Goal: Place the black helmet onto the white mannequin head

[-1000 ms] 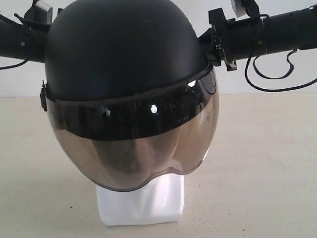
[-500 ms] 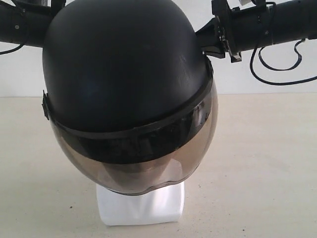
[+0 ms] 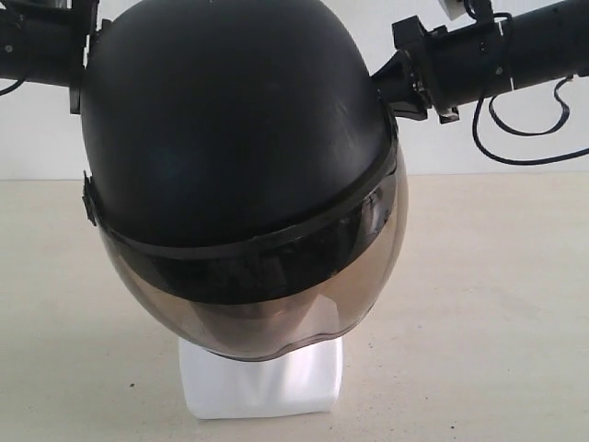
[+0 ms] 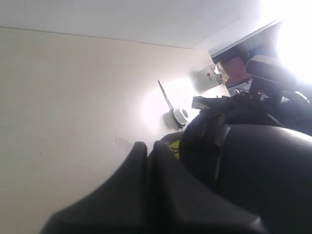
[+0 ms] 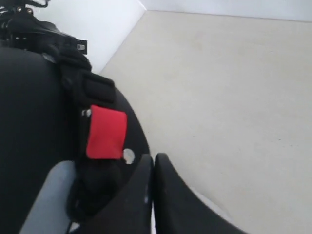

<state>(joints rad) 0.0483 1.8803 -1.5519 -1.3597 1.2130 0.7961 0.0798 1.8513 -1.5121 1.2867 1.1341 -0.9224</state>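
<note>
The black helmet (image 3: 230, 120) sits over the white mannequin head, tipped forward, and its tinted visor (image 3: 267, 308) covers the face. Only the head's white base (image 3: 267, 378) shows, under the visor's edge. My left gripper (image 3: 81, 60) is against the helmet's upper left side. In the left wrist view its fingers (image 4: 149, 145) are pressed together with nothing between them, beside the shell (image 4: 263, 165). My right gripper (image 3: 391, 85) touches the upper right side. It is shut too (image 5: 152, 158), next to the helmet's strap with a red tab (image 5: 106, 132).
The base stands on a beige tabletop (image 3: 479, 304) with a white wall (image 3: 433, 147) behind it. A black cable (image 3: 515, 138) loops down from the right arm. The left wrist view shows the other arm (image 4: 229, 105) beyond the helmet.
The helmet has tipped forward and settled lower, so the visor band has dropped and more of the crown faces the camera. The left arm has risen slightly at its side.
</note>
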